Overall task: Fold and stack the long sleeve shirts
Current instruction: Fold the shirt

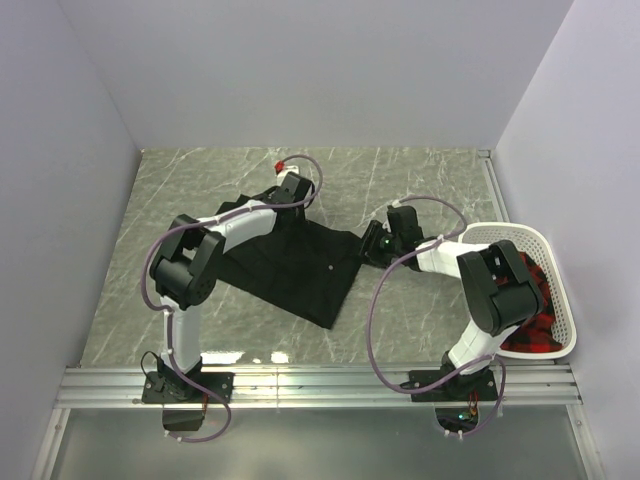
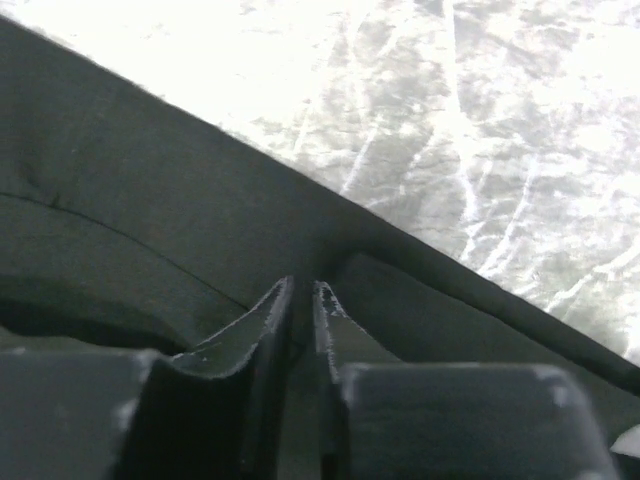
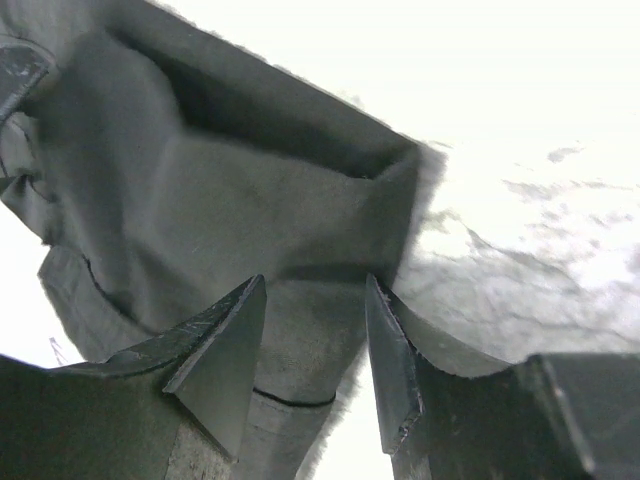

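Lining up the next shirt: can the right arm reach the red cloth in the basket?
Probably yes: the basket stands open beside its base, red cloth uncovered; the right claw, at the black shirt, must swing back.

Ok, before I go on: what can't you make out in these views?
- Left wrist view: the left claw has its tips nearly together over the black shirt; it is too dark to tell whether cloth is pinched.
- Top view: the right arm hides much of the red plaid cloth in the basket; the number of garments is unclear.
- Top view: the left arm covers the shirt's far edge; collar and sleeves are not visible.
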You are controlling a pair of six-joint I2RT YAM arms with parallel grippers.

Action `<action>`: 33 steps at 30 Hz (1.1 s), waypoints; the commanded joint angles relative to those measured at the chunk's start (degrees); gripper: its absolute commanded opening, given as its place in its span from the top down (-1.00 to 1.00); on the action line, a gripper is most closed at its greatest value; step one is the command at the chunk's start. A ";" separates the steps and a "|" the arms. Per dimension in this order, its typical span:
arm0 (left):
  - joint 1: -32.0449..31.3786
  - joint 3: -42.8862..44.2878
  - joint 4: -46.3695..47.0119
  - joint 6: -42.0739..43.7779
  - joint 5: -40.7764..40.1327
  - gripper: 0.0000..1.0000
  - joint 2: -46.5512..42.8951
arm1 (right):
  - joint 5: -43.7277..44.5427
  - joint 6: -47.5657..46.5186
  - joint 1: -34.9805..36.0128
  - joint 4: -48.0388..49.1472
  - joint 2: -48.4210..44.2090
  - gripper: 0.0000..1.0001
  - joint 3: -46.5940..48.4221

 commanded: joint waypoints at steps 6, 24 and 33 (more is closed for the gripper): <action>-0.07 1.09 -4.30 -2.82 -2.87 -0.32 -8.20 | -4.23 -2.57 -0.17 -2.17 -9.57 -0.06 0.09; -0.34 -40.67 -4.14 -15.83 15.32 -0.18 -39.51 | -9.51 -4.25 6.59 0.38 -16.97 -0.06 -2.10; -0.42 -38.03 -2.91 -14.43 16.46 0.03 -32.74 | -8.20 -4.78 7.04 -0.06 -16.26 -0.06 -2.19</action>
